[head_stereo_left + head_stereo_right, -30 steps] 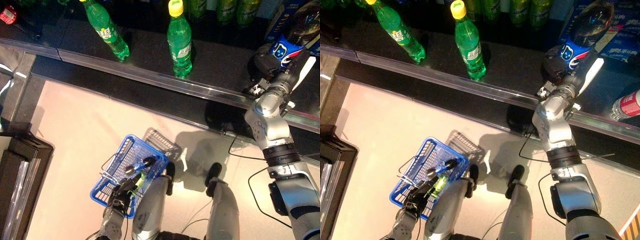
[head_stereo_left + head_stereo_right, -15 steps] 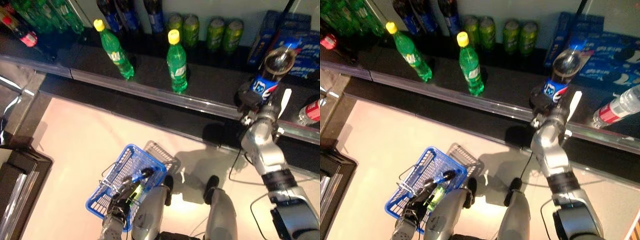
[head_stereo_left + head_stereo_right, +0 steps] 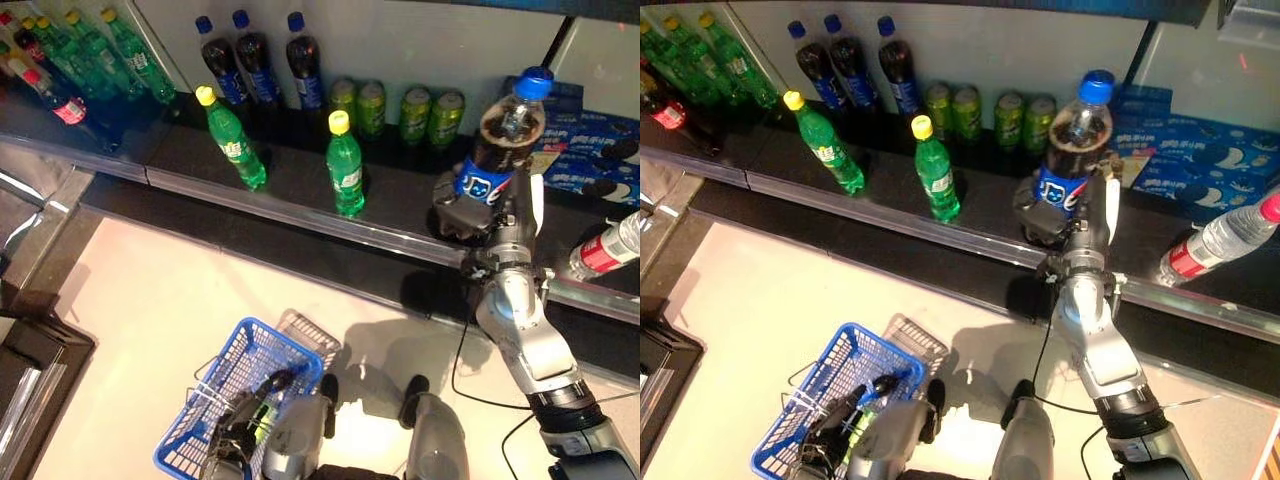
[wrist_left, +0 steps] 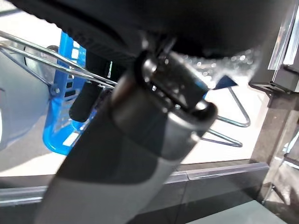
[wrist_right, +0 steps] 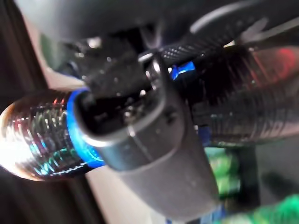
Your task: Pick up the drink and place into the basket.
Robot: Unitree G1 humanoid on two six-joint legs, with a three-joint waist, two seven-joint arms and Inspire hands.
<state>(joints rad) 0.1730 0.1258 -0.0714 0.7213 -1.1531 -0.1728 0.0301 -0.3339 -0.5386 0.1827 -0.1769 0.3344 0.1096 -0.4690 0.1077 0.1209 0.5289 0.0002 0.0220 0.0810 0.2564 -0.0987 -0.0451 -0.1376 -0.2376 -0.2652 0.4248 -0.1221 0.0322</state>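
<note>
My right hand (image 3: 468,207) is shut on a cola bottle (image 3: 500,135) with a blue cap and blue label. It holds the bottle upright above the front part of the dark shelf (image 3: 400,215). The right wrist view shows the thumb (image 5: 154,154) wrapped against the bottle (image 5: 37,135). A blue basket (image 3: 205,415) hangs low at the left over the pale floor. My left hand (image 3: 235,445) is curled round its wire handles (image 4: 224,121). Inside the basket lie a green bottle (image 3: 265,412) and a dark one.
Two green bottles (image 3: 232,140) (image 3: 346,170) stand on the shelf. Cola bottles (image 3: 250,60), green cans (image 3: 400,105) and blue boxes (image 3: 595,150) line its back. A water bottle with a red label (image 3: 605,250) stands at the right. A dark stand (image 3: 30,350) is at the left.
The camera has tilted up, so more of the shelf's back shows. My right hand keeps the cola bottle, now left of the blue boxes. The left hand still holds the basket.
</note>
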